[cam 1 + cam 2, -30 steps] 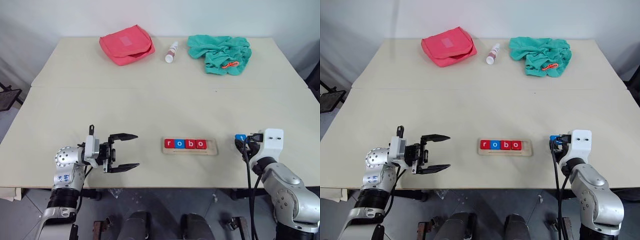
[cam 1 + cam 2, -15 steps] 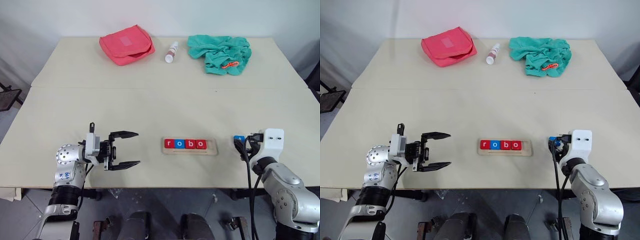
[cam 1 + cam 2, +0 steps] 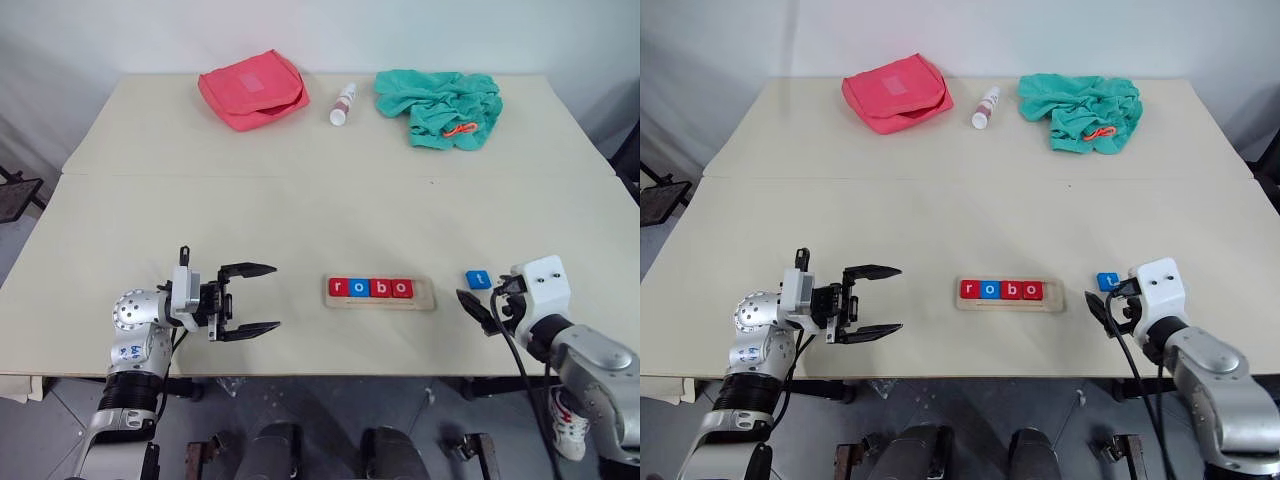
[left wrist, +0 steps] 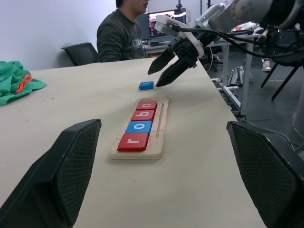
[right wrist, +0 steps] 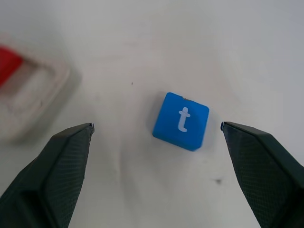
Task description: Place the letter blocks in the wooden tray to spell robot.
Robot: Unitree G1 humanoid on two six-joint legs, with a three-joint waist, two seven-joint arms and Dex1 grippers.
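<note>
Currently the right tool [image 5: 156, 156] stands with its two black fingers spread wide and empty, straddling the blue t block [image 5: 181, 121], which lies flat and free on the table [image 3: 300, 210] just beyond the right end of the wooden tray [image 3: 424, 297]; the left tool [image 3: 250, 300] is likewise spread and empty, well apart to the tray's left. The block is judged light, rigid and smooth-faced, so it is best pinched across two opposite side edges, squarely, since a thin flat tile can tip or skid. Farther on, the tray holds r, o, b, o [image 3: 370, 288] in a row, leaving the rightmost slot free for the t.
</note>
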